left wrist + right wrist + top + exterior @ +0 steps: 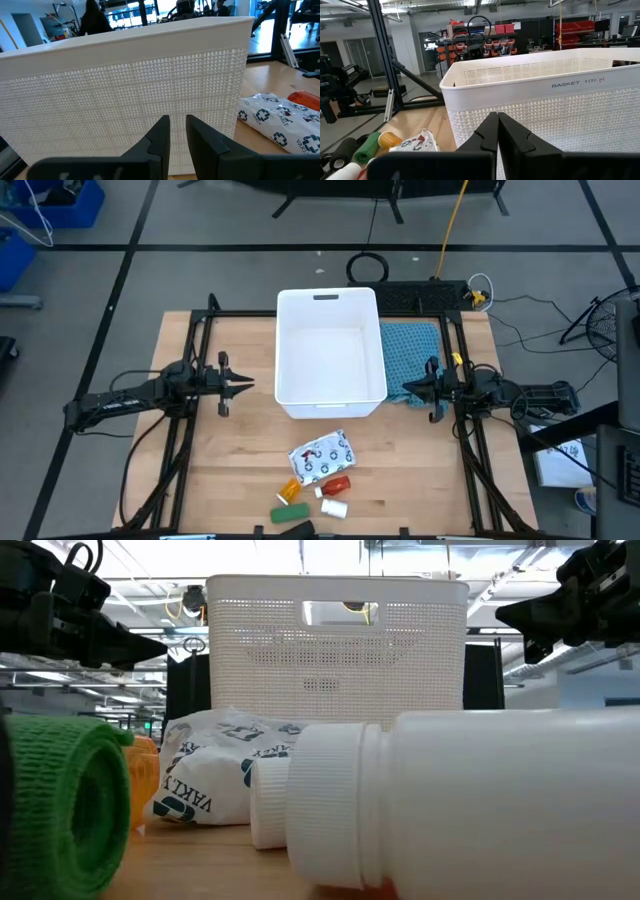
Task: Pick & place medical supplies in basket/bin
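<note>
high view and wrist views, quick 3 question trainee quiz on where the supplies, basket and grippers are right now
1. True or false: the white basket already holds the white pouch.
2. Which gripper has its fingers closed together?
A. left gripper
B. right gripper
3. Fill in: the teal cloth lies beside the basket on the ____ arm's side.

Key:
1. False. The basket shows nothing inside; the pouch lies on the table with the red bottle.
2. B; the left shows a small gap.
3. right
</note>
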